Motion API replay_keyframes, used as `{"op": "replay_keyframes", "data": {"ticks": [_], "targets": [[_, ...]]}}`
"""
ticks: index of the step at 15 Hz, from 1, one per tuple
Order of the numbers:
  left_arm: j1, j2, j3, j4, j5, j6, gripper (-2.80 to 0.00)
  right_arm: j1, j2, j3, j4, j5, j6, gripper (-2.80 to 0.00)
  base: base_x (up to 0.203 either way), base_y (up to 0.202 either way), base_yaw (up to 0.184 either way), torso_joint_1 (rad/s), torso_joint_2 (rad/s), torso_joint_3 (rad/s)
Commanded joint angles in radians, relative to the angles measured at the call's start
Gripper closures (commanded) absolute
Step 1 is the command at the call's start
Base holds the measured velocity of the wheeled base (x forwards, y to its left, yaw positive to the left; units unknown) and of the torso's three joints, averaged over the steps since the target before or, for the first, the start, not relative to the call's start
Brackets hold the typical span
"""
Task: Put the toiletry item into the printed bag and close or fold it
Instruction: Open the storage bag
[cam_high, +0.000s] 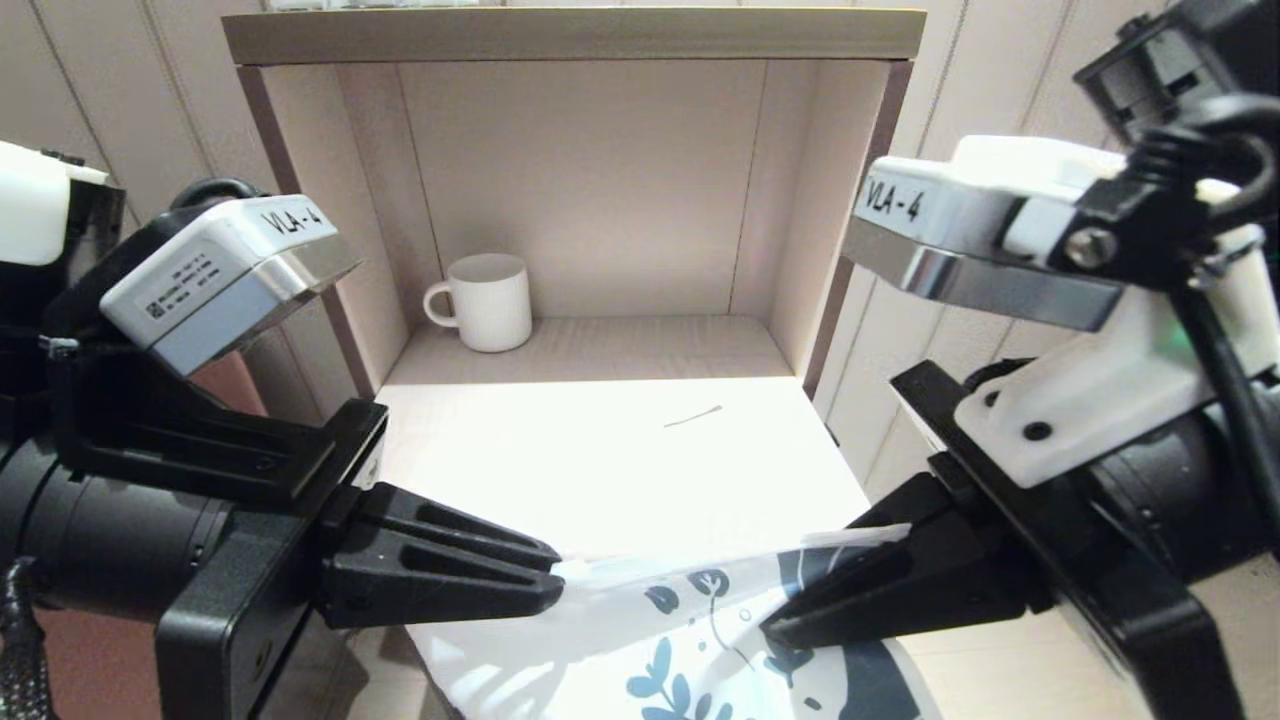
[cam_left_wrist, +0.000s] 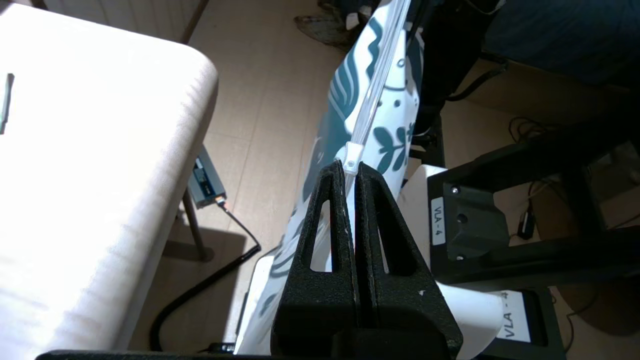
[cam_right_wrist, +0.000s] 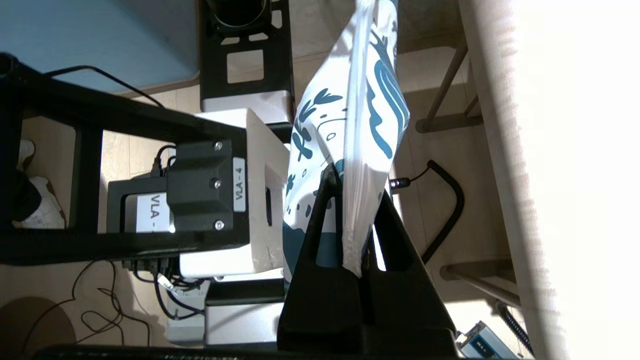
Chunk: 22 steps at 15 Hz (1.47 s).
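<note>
White printed bag (cam_high: 700, 620), lower part cut off, hangs clamped between left tool (cam_high: 555, 578) and right tool (cam_high: 775, 625).

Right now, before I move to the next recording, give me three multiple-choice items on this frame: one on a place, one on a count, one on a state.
1. Where is the toiletry item?
A. inside the printed bag
B. lying on the white table top
C. in the mug

2. How many grippers hold the printed bag?
A. none
B. one
C. two

3. How is the bag placed?
A. held up off the table at its near edge
B. flat in the cabinet
C. folded on the floor

Answers:
1 B: the thin sliver lies alone on the table, in front of the cabinet holding the mug.
2 C: the left gripper pinches the zip-strip end, and the right gripper clamps the other end.
3 A: it hangs between both grippers with floor visible beneath.
</note>
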Motion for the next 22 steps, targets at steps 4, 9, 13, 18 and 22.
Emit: {"op": "replay_keyframes", "data": {"ticks": [4,9,13,18,22], "targets": [[0.068,-0.036,0.058,-0.015,-0.010,0.000,0.00,-0.001,-0.043,0.027,0.003,0.003,-0.002,0.00,0.000,0.000,0.000,0.000,0.00,0.000],[0.123,-0.062,0.103,-0.018,-0.036,0.000,0.00,-0.023,-0.063,0.028,0.003,0.005,-0.004,0.00,0.000,0.000,0.000,0.000,0.00,0.000],[0.125,-0.074,0.123,-0.029,-0.036,0.000,0.00,-0.046,-0.072,0.027,0.003,0.011,-0.004,0.00,0.000,0.000,0.000,0.000,0.00,0.000],[0.127,-0.074,0.139,-0.038,-0.036,-0.002,0.00,-0.053,-0.089,0.040,0.003,0.011,-0.004,0.00,0.000,0.000,0.000,0.000,0.00,0.000],[0.134,-0.073,0.140,-0.040,-0.036,-0.002,0.00,-0.075,-0.107,0.059,-0.001,0.011,-0.007,0.00,0.000,0.000,0.000,0.000,0.00,0.000]]}}
